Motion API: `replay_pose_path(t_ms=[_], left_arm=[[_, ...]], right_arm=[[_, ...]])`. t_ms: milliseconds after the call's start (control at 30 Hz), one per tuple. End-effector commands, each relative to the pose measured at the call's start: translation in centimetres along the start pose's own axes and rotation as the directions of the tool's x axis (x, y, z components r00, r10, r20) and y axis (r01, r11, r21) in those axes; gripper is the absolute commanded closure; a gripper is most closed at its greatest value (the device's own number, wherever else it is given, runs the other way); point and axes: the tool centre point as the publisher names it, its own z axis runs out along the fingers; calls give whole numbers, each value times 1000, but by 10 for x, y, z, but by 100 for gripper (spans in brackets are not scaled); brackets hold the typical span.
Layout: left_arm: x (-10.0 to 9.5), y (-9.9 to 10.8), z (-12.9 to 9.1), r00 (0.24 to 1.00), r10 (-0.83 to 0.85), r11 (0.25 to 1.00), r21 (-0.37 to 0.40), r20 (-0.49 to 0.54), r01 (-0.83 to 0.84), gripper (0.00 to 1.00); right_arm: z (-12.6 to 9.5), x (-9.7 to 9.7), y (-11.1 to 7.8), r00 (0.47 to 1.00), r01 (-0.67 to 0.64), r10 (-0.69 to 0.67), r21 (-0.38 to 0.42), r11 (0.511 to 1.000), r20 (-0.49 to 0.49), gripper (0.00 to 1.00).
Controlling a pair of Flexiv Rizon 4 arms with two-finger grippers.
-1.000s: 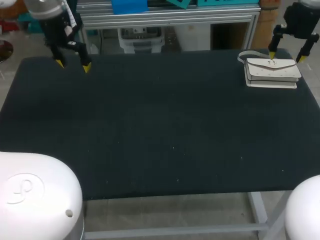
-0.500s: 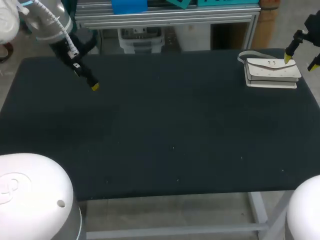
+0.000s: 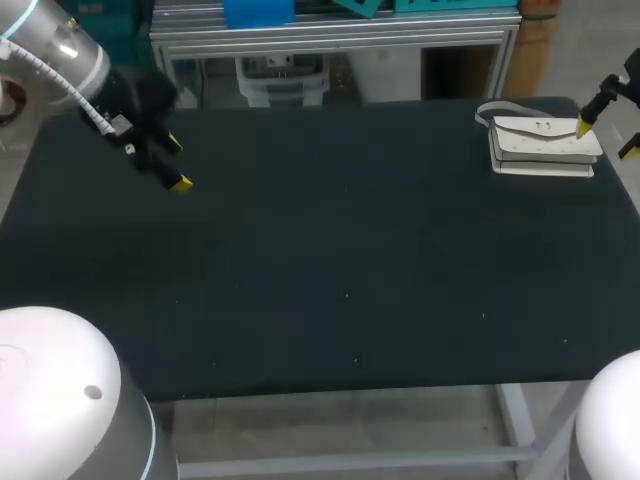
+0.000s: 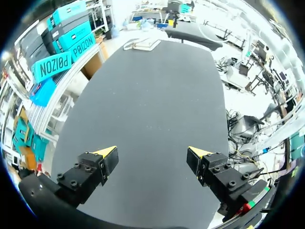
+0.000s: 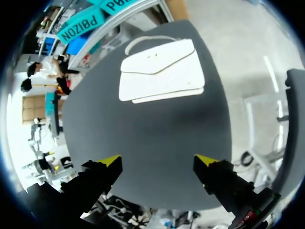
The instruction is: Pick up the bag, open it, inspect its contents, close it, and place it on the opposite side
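Over the last second the right gripper (image 3: 607,138) has come down near the cream, envelope-shaped leather-look handbag (image 3: 545,145). It stood over the flap with one yellow tip near the clasp, and it now hangs out by the right edge of the dark, matte-covered table (image 3: 330,250), one tip just beside the bag's end. The left gripper (image 3: 176,164) has swung in from the far left corner and turned, so its tips now sit one above the other over bare table, well apart from the bag. The bag itself has not shifted and lies flat in the far right corner. By my reading the pick-up has not yet begun, and every later step is still to do. Both sets of fingers stand apart with nothing between them. The right wrist view shows the bag ahead of the open right gripper (image 5: 158,160), and the left wrist view shows it far across the table beyond the left gripper (image 4: 152,151). The bag (image 5: 162,71) is a slim rectangle with a smooth, slightly glossy skin, a flap cut to a shallow point, and small dark studs near the top. A thin strap (image 5: 143,40) loops out behind it and will likely flop when lifted. The table cover looks soft, flat and lightly speckled.
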Motion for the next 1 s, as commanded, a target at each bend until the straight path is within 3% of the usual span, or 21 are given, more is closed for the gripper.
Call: replay_pose_path(t_ms=[33,300,500,767,1000], left_arm=[[1,-6,26,995,100,975,202,-28,-93,0],[6,-22,46,965,245,942,260,-92,-215,0],[10,-26,56,949,292,934,249,-114,-257,0],[10,-26,64,964,251,945,237,-91,-224,0],[12,-27,66,967,245,945,241,-72,-222,0]], right_arm=[[3,-15,5,999,-29,29,-17,999,-19,0],[5,-49,22,992,-122,119,-98,988,-33,0],[3,-69,42,992,-123,118,-126,984,-50,0],[10,-80,63,996,-71,66,-114,991,-54,0],[24,-90,88,990,-82,68,-115,990,-122,0]])
